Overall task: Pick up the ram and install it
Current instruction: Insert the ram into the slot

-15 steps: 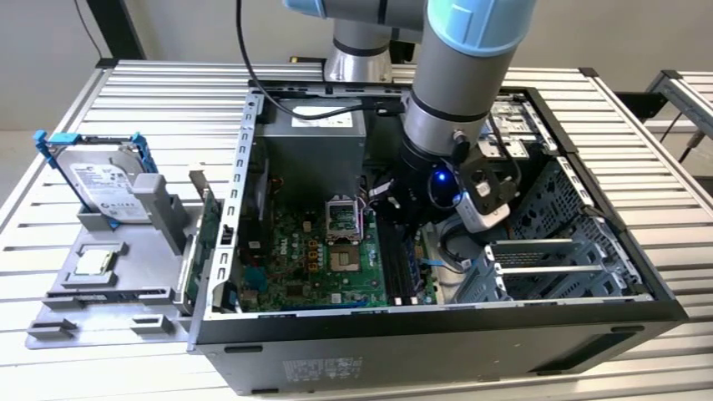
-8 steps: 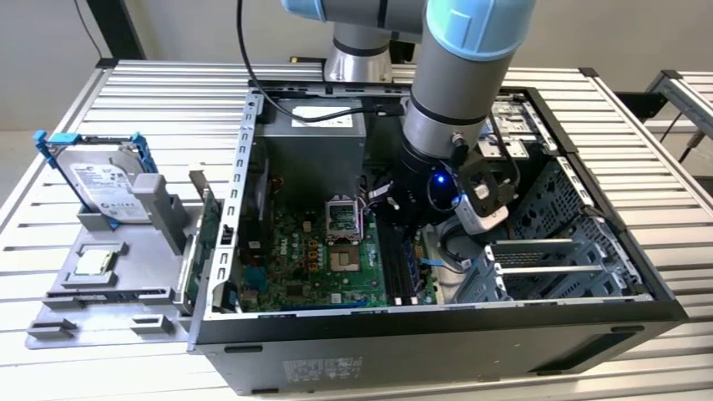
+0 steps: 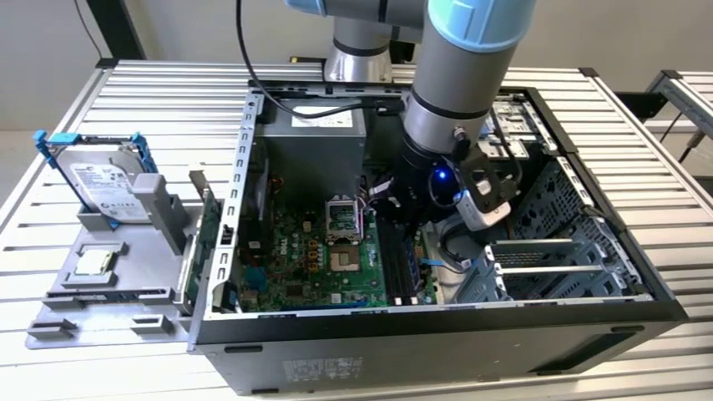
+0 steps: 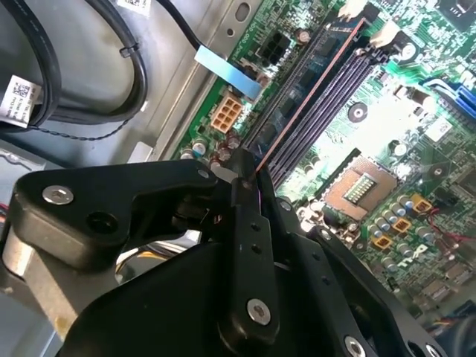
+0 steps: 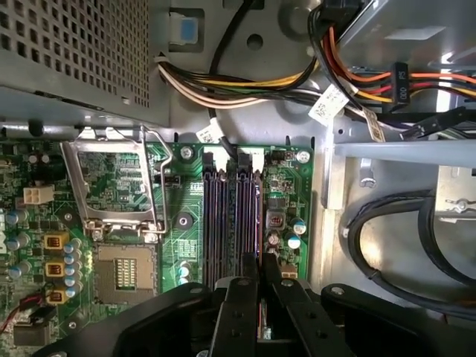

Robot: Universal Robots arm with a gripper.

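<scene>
One robot arm (image 3: 452, 92) reaches down into one open computer case (image 3: 446, 326) lying on a slatted metal table (image 3: 167, 92). One gripper (image 4: 247, 178) sits over the memory slots (image 5: 230, 216) on the green motherboard (image 3: 300, 267). Its two fingers (image 5: 236, 312) are closed down to a narrow gap on one ram (image 4: 309, 93), a thin stick seen edge-on, which lies along the slot nearest the case wall; whether it is fully seated cannot be told. Four dark slots run side by side in the first wrist view. One open CPU socket (image 5: 126, 271) lies beside them. Outside the case, one grey holder (image 3: 112, 284) on the table carries one hard drive (image 3: 106, 184) in a blue bracket and one small square chip (image 3: 95, 261).
</scene>
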